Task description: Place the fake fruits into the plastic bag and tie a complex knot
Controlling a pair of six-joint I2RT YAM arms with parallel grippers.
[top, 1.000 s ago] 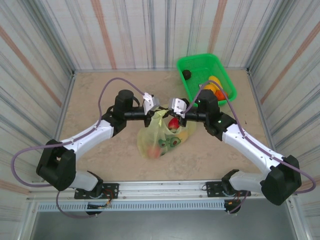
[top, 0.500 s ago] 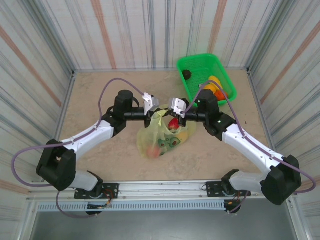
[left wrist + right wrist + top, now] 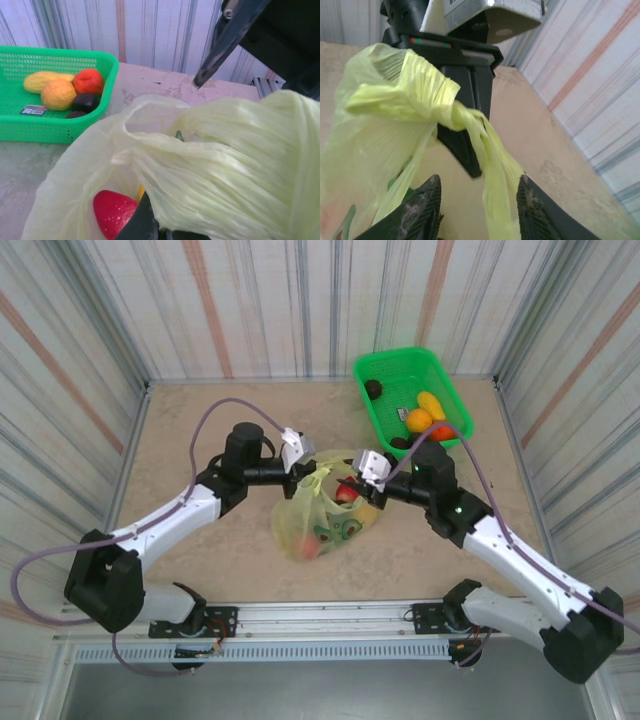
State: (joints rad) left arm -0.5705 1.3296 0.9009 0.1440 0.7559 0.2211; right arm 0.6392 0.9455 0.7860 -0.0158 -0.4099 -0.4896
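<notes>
— Which step is this?
— Knotting, I'd say. The bag [image 3: 312, 522] sits mid-surface [image 3: 190, 410] with fruits [image 3: 115, 212] inside. The left tool [image 3: 308, 468] is clamped on its bunched handle, and a first knot [image 3: 465, 119] shows.
— And the right tool [image 3: 479, 190]?
— Jaws apart, a loose tail hanging between them. Next it should pinch that tail and wrap another turn. Some fruits lie in the basket [image 3: 448, 375], mind.

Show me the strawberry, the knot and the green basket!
strawberry [image 3: 114, 212], left wrist view, middle of its red skin.
knot [image 3: 465, 117], right wrist view, the twisted centre.
basket [image 3: 50, 127], left wrist view, its front wall.
</notes>
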